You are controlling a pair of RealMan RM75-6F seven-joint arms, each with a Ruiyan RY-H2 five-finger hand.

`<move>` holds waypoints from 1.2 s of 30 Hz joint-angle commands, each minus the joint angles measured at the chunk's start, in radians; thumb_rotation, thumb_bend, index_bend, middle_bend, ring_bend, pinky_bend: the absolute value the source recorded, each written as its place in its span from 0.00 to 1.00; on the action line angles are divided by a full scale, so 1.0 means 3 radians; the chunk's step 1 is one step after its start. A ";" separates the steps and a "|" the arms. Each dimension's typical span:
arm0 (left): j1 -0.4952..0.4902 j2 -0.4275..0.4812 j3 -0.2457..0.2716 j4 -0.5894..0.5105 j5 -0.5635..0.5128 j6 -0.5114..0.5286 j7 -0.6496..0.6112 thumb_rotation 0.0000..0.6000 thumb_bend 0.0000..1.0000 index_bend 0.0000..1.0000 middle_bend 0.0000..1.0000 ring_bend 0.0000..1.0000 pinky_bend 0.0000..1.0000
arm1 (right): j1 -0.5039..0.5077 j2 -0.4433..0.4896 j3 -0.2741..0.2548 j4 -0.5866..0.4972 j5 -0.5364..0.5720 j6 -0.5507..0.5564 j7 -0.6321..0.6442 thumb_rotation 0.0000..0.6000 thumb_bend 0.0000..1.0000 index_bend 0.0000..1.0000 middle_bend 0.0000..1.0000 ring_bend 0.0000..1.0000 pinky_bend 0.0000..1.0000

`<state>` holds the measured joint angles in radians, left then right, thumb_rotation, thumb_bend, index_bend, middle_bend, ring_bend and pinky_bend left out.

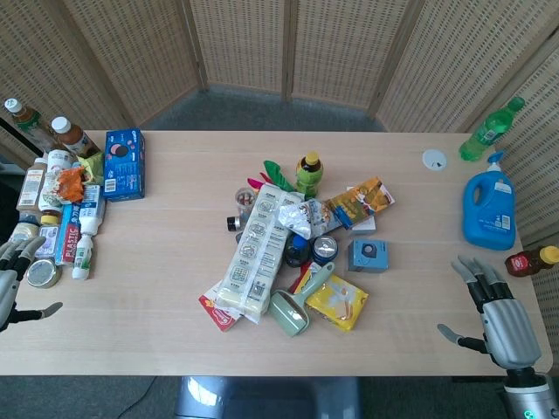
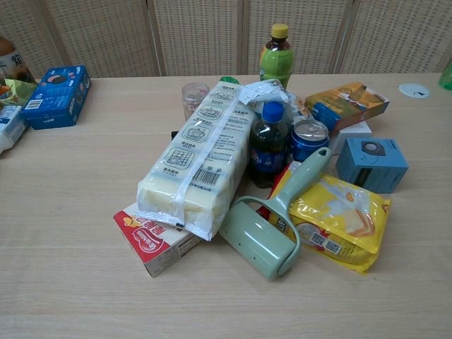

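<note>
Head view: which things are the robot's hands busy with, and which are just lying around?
By the hands:
- left hand, holding nothing, beside the round tin
- right hand, holding nothing, nearest the brown bottle

Just lying about:
- green lint roller
- yellow snack bag
- long white pack
- blue jug

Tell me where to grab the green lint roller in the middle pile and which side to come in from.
Grip the lint roller by its slim handle, which slopes up across the yellow snack bag and lies free on top. Come from above, fingers closing across the handle's width. The right hand, open at the table edge, looks the nearer one. The wide roller head rests on the table beside the long white package, so it is likely harder to grip.
</note>
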<state>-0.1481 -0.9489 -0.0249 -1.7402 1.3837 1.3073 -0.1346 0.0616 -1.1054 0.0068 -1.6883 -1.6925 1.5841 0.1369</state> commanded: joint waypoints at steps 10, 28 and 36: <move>-0.0168 -0.0207 -0.0003 0.0292 0.0638 0.0127 -0.0137 1.00 0.00 0.00 0.00 0.00 0.00 | 0.0001 -0.0004 0.0024 0.0006 0.0067 -0.0018 -0.0002 1.00 0.00 0.00 0.00 0.00 0.00; -0.1800 -0.0784 -0.0218 0.1246 0.2537 -0.0221 0.0887 1.00 0.00 0.00 0.00 0.00 0.00 | -0.0030 0.0070 0.0042 -0.0028 0.0049 0.0078 0.0131 1.00 0.00 0.00 0.00 0.00 0.00; -0.2252 -0.0845 -0.0083 0.1029 0.2723 -0.0946 0.1363 1.00 0.00 0.00 0.00 0.00 0.00 | -0.0050 0.0110 0.0047 -0.0037 0.0040 0.0129 0.0235 1.00 0.00 0.00 0.00 0.00 0.00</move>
<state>-0.7756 -1.1904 -0.0662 -1.4066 2.1801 1.0888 0.2237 0.0477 -1.0751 0.0208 -1.6986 -1.6803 1.6208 0.2029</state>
